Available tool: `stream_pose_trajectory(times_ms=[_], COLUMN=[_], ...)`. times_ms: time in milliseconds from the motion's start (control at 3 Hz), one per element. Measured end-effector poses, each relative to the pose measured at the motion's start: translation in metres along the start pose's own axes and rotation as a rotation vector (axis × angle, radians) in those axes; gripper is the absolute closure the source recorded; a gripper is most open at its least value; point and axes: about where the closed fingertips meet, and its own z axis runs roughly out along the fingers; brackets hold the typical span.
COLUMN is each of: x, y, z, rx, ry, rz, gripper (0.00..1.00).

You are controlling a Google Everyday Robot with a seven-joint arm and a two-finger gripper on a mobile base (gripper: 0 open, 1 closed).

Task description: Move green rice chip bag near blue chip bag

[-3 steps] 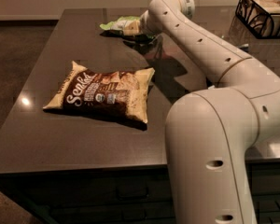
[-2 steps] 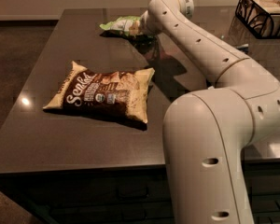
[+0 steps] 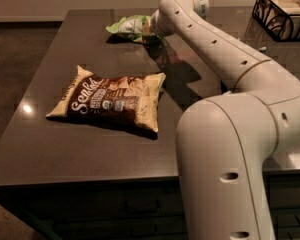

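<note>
The green rice chip bag (image 3: 129, 25) lies at the far middle of the dark table (image 3: 65, 149), a small light-green foil bag with white patches. My gripper (image 3: 151, 30) is at the bag's right end, mostly hidden behind my own wrist, with the arm reaching over the table from the right. I cannot tell whether the bag rests on the table or is lifted a little. The blue chip bag does not show; it is hidden or out of view.
A large brown-and-cream "Senba" bag (image 3: 110, 101) lies flat in the middle of the table. A black wire basket (image 3: 282, 14) with pale contents stands at the far right. My white arm (image 3: 230, 64) covers the table's right side.
The wrist and the green bag have shifted very slightly up and to the left. The Senba bag has not moved.
</note>
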Motion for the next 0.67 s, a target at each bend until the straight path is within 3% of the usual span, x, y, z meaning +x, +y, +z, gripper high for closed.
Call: stream_pose_trajectory(times_ms=[333,667], x=[-0.006,-0.008], y=[-0.010,-0.024], z=[-0.026,-0.059], rx=[0.027,0.071], ry=[-0.028,-0.050], rz=[0.003,0.003], gripper=[1.00,1.00])
